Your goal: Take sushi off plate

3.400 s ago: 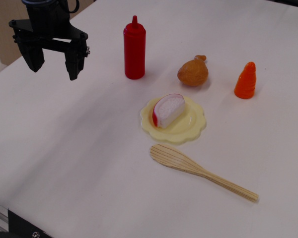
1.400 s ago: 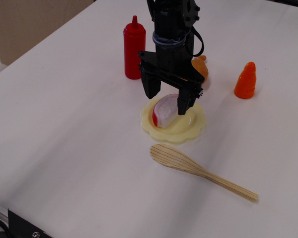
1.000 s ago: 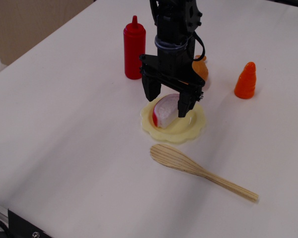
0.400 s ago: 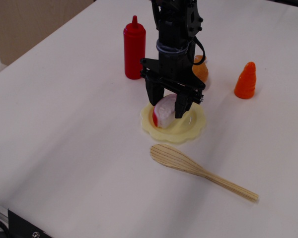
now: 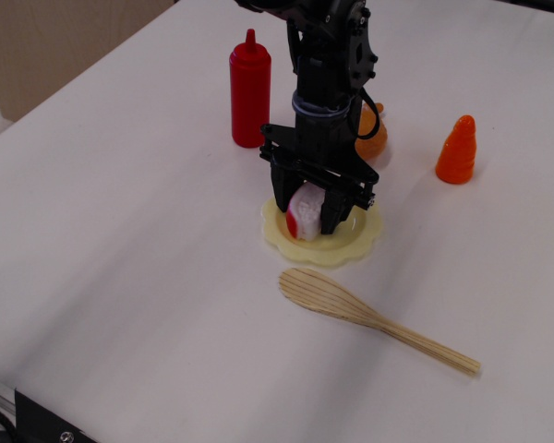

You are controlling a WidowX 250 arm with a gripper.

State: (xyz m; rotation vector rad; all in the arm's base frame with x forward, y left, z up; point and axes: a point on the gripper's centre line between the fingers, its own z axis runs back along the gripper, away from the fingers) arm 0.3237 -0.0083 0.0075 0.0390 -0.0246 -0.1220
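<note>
The sushi [image 5: 305, 214], white with a red band on its left edge, sits on the pale yellow scalloped plate [image 5: 362, 238] in the middle of the table. My black gripper [image 5: 307, 218] stands straight down over the plate with its fingers pressed against both sides of the sushi. The sushi looks squeezed upright between them and still rests on the plate.
A red squeeze bottle [image 5: 249, 89] stands behind and left of the plate. A brown drumstick toy [image 5: 371, 135] is partly hidden behind my arm. An orange cone-shaped toy [image 5: 458, 149] stands at the right. A wooden spatula [image 5: 369, 317] lies in front of the plate.
My gripper moved from the far left to above the plate, came down around the sushi, and its fingers closed in on it, tipping the sushi more upright.
</note>
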